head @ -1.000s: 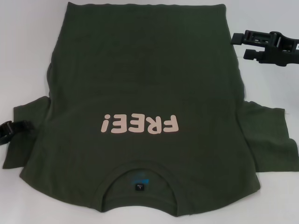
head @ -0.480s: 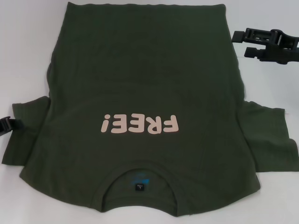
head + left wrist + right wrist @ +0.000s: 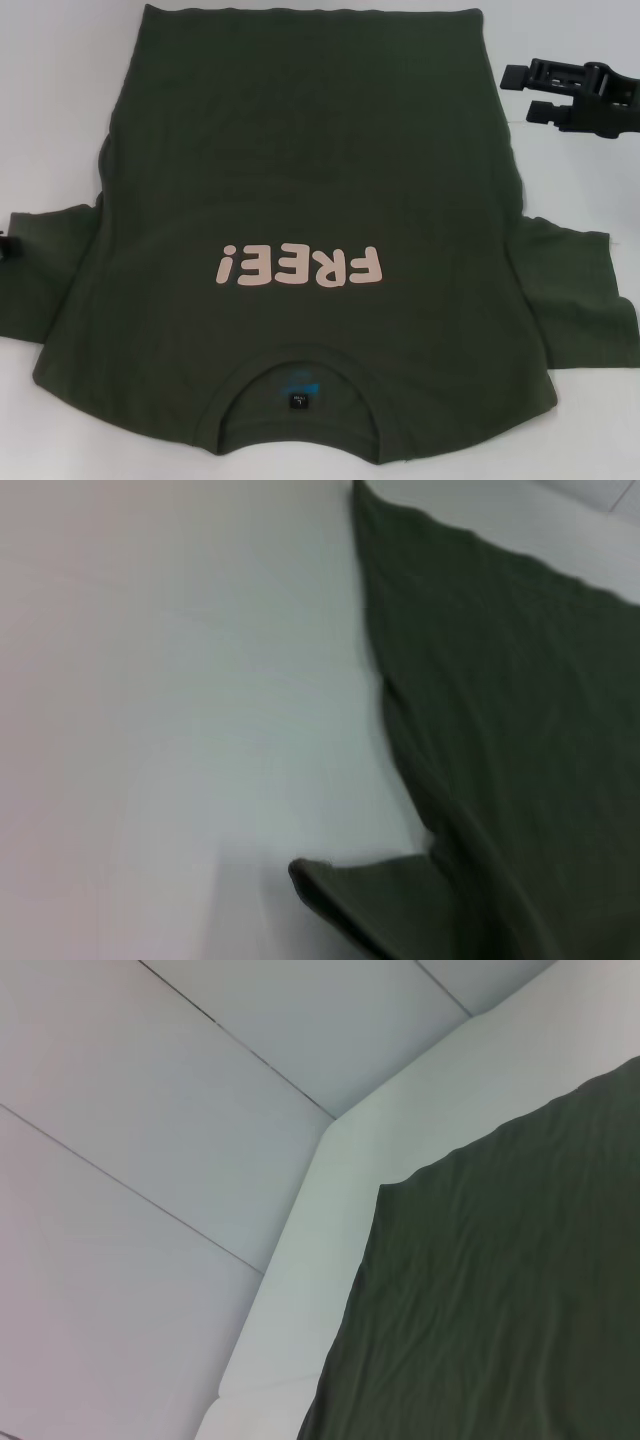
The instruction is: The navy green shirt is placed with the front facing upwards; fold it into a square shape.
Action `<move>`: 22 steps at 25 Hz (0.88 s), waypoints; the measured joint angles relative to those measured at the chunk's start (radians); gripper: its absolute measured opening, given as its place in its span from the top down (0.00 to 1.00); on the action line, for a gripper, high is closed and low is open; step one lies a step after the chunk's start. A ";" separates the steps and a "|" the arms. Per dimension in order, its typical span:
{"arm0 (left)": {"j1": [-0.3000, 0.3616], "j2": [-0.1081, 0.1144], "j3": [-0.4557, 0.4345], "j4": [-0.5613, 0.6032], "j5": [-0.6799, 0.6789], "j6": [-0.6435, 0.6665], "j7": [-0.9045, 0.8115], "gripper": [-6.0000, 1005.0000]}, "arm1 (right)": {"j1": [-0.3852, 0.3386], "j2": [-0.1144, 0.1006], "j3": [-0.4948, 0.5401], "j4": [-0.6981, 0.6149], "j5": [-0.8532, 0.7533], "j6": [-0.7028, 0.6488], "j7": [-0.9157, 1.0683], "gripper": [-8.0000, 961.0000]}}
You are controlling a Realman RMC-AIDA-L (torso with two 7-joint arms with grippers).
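The navy green shirt (image 3: 300,180) lies flat on the white table (image 3: 60,100), front up, with the pink "FREE!" lettering (image 3: 298,266) across the chest. Its collar (image 3: 298,385) is at the near edge and its hem at the far edge. Both short sleeves are spread out: the left sleeve (image 3: 45,270) and the right sleeve (image 3: 575,295). My right gripper (image 3: 517,94) hovers open beside the shirt's far right side, holding nothing. Only a sliver of my left gripper (image 3: 3,246) shows at the left edge, by the left sleeve. The wrist views show the shirt (image 3: 500,730) (image 3: 500,1290) on the table.
White table surface surrounds the shirt on the left and right. The right wrist view shows the table's far edge (image 3: 300,1220) with pale floor tiles (image 3: 150,1110) beyond it.
My left gripper has pulled away leftward, almost out of the head view, and the left sleeve now lies spread further left. The right gripper has barely moved.
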 joint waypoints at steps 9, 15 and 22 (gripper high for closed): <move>-0.086 0.030 0.001 0.039 0.215 -0.038 -0.088 0.98 | -0.006 -0.010 0.000 0.008 0.000 0.003 0.000 0.04; -0.127 0.049 0.002 0.055 0.293 -0.030 -0.123 0.98 | -0.006 -0.015 0.001 0.014 0.000 0.002 0.000 0.04; -0.150 0.043 0.126 0.149 0.392 0.049 -0.240 0.98 | -0.006 -0.016 0.002 0.014 0.000 0.000 0.000 0.04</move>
